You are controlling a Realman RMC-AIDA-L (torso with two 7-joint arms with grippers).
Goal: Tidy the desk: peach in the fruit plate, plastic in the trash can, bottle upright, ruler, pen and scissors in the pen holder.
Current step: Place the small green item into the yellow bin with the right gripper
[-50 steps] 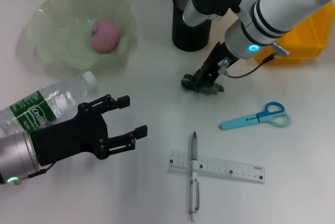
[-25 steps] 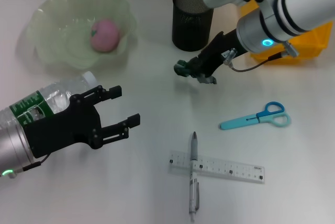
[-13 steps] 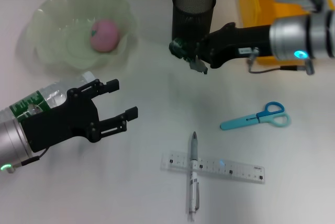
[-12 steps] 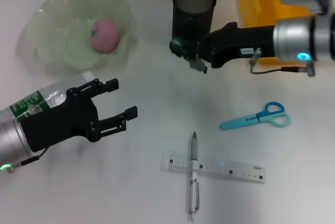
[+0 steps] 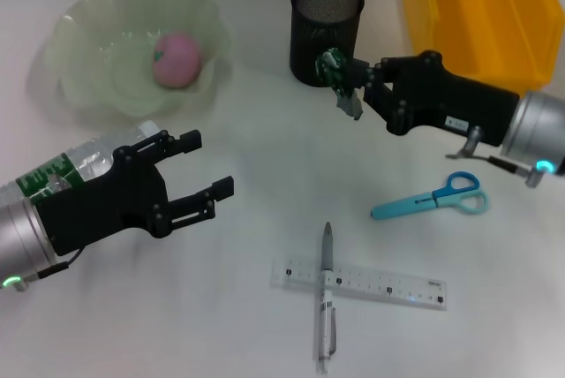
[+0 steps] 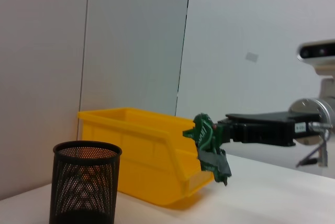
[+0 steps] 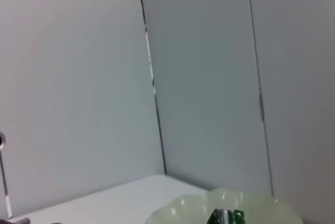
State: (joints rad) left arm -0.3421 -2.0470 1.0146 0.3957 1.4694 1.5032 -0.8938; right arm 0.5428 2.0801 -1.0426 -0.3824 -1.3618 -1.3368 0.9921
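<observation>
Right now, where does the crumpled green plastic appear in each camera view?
Head view: green plastic pinched by the right gripper, in front of the black pen holder.
Left wrist view: mid-frame, before the yellow bin.
Right wrist view: a scrap at the bottom edge.
Shared landmark in the head and left wrist views: pen holder.

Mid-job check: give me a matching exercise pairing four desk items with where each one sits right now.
Items:
1. peach
2. plastic wrapper
3. pen
4. bottle

Places:
A. lying across the ruler
B. held off the table in the right pincer
C. in the green fruit plate
D. on its side beside the open left pincer

Pairs: 1-C, 2-B, 3-A, 4-D
</observation>
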